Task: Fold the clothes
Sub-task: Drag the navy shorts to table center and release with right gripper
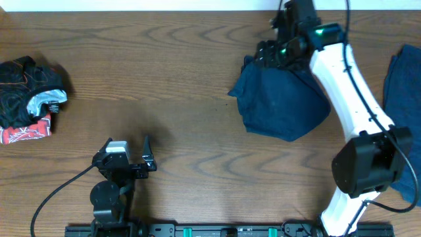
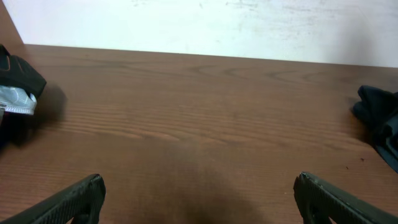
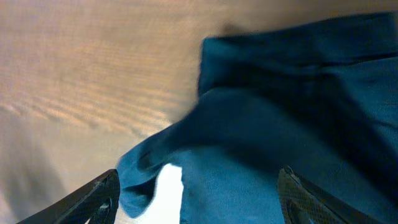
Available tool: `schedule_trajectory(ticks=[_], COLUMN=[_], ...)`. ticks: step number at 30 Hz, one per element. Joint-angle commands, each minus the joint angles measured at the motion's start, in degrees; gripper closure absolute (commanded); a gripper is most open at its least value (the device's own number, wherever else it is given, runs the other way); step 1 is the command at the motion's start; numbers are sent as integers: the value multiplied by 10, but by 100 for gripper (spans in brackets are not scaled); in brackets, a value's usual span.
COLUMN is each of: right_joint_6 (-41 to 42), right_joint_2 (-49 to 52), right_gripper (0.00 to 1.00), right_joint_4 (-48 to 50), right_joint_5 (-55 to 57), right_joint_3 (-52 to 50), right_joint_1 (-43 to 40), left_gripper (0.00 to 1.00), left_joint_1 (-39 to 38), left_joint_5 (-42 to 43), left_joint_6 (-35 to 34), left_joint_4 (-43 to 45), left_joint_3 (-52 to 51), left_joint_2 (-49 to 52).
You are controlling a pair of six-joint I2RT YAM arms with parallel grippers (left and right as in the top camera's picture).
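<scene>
The dark navy shorts (image 1: 283, 102) lie bunched in a lump at the back right of the table. My right gripper (image 1: 272, 54) is at their far top edge. In the right wrist view the blue cloth (image 3: 280, 124) fills the space between the wide-apart fingers (image 3: 199, 199), and the gripper is open. Another blue piece (image 1: 402, 79) lies at the right edge of the table. My left gripper (image 1: 135, 155) is open and empty near the front left, far from the shorts. In the left wrist view its fingers (image 2: 199, 205) frame bare wood, with an edge of the shorts (image 2: 380, 118) at the right.
A pile of black, red and grey clothing (image 1: 26, 92) lies at the left edge, and it also shows in the left wrist view (image 2: 15, 84). The white right arm (image 1: 345, 85) stretches over the right side of the table. A wall (image 2: 199, 25) runs behind the table.
</scene>
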Motion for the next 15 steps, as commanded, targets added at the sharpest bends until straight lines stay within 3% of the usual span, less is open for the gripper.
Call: schedule_trajectory(ticks=[1,15], right_joint_6=[-1,-24], right_joint_2=[-48,-155], right_gripper=[21,18], right_joint_4=[-12,-125], right_joint_5=[-2,-1], right_joint_3=[39,57], right_joint_1=[-35,-111], left_gripper=[2,2], left_joint_1=[-2,-2], left_joint_5=[1,1], left_joint_6=[-5,-5], left_joint_4=[-5,-5], left_joint_3=[-14,-14], left_joint_2=[-3,-3])
